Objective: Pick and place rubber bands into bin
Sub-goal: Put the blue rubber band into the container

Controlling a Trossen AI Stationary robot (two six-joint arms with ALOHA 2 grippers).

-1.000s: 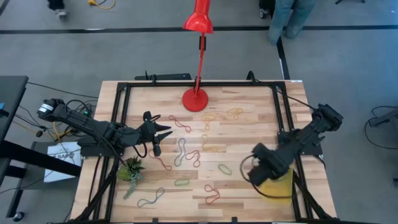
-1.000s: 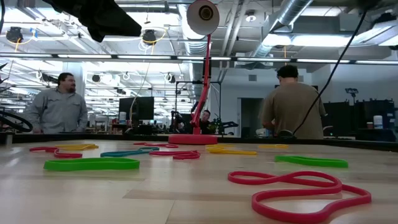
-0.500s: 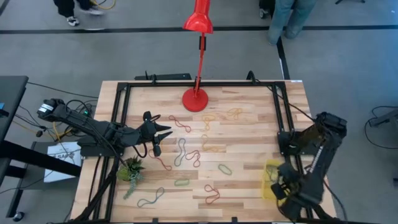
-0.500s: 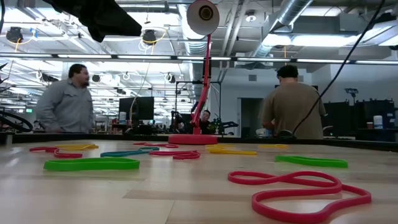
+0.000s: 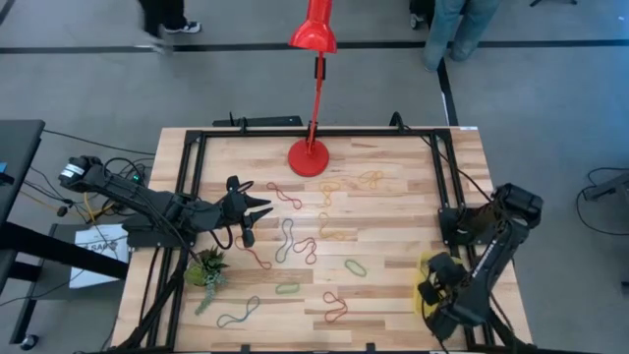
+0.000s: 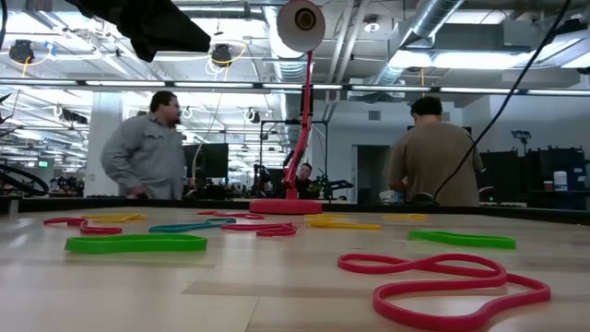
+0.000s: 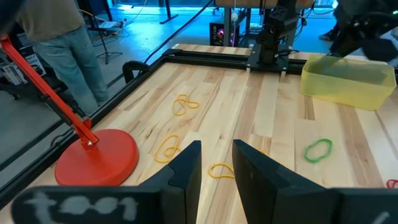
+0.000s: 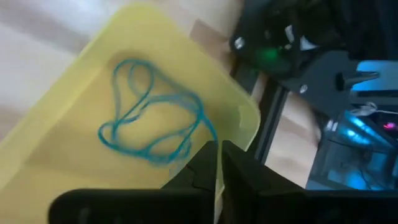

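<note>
Rubber bands (image 5: 295, 239) in red, yellow, green and grey-blue lie flat and scattered over the wooden table; red and green ones (image 6: 433, 277) show close in the low view. The yellow bin (image 5: 426, 267) sits at the table's right near corner and also shows in the left wrist view (image 7: 348, 81). My right gripper (image 8: 216, 163) hangs over the bin, shut, with a teal-blue rubber band (image 8: 149, 121) spread in front of it against the bin's floor. My left gripper (image 7: 216, 163) is open and waits above the table's left middle (image 5: 257, 208), touching nothing. My right gripper comes from above, pointing down into the bin. One strand of the teal-blue band (image 8: 210, 129) runs up to the tips of its shut fingers (image 8: 202, 168), so it seems pinched there. The rest of the loop spreads over the bin's floor; hanging or lying, I cannot tell.
A red lamp base (image 5: 310, 157) stands at the far middle of the table, with its pole rising over it. A small green plant (image 5: 206, 267) sits near the left near edge. A black frame (image 5: 437, 167) runs around the table. People move in the room behind.
My right gripper has swung from above the table just left of the bin toward the near right edge and over the bin, then come back a little toward the bin's middle. The left arm has kept still. A person in the background has walked to the right.
</note>
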